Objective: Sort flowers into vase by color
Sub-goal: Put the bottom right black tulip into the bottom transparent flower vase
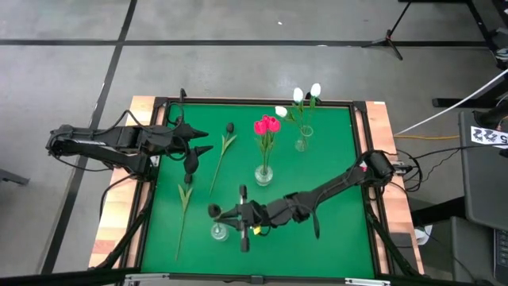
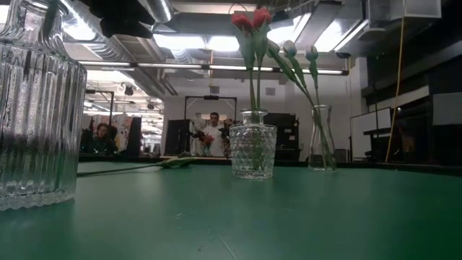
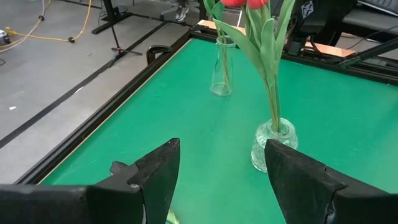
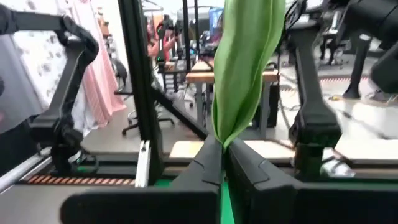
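My right gripper (image 1: pixel 230 213) reaches in from the table's right, near the near edge, just above a ribbed glass vase (image 1: pixel 219 232), with the held flower's stem in its mouth. It is shut on a flower, whose green leaf (image 4: pixel 239 74) fills the right wrist view; a dark head (image 1: pixel 213 210) shows beside the fingers. My left gripper (image 1: pixel 203 141) is open over the table's left part and holds nothing. Two dark tulips (image 1: pixel 222 155) (image 1: pixel 184 210) lie flat on the green mat. Red tulips stand in the middle vase (image 1: pixel 263 171), and white ones (image 1: pixel 305 95) in the far vase (image 1: pixel 302 143). My right gripper pinches the flower between its two shut fingers, at the base of the green leaf (image 4: pixel 222 142). The leaf stands out beyond the fingertips. The flower is lifted clear of the mat. Where the stem runs behind the fingers is hidden by the gripper.
The mat has a raised black frame (image 1: pixel 361 127) with wooden table edges (image 1: pixel 389 135) outside it. The ribbed vase (image 2: pixel 36 108) stands close to the low camera. Beyond the table are people (image 2: pixel 214 130), stands and cables. Bare green mat (image 1: pixel 333 151) lies to the right of the vases.
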Tool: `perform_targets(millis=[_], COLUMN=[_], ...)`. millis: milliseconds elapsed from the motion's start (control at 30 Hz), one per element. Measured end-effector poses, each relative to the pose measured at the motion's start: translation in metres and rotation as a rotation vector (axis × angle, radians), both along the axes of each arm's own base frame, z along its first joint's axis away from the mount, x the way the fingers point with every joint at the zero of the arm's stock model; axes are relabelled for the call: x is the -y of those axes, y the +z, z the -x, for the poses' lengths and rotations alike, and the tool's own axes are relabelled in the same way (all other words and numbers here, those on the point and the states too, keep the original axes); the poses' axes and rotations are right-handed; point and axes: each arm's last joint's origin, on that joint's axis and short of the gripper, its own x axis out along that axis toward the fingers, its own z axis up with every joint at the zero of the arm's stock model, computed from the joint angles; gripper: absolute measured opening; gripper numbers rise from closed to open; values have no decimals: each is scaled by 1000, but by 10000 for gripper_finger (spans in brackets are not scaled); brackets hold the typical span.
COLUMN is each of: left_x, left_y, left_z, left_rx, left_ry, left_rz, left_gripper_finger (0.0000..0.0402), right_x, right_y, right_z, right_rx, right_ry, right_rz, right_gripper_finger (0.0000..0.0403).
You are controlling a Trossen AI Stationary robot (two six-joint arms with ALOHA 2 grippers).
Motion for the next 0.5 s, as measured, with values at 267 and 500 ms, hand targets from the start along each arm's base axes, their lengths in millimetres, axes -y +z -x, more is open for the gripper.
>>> perform_targets(millis=[267,500], left_x=[0,0], left_y=[0,0], left_z=[0,0], left_rx=[-1,-2], left_ry=[1,16], left_rz=[0,-9], left_gripper_finger=[230,230], right_x=[4,6], right_y=[-10,-15], right_z=[0,0], right_rx=[-31,-48], right_ry=[4,57], right_rz=[-15,-2], right_gripper_finger=[52,73])
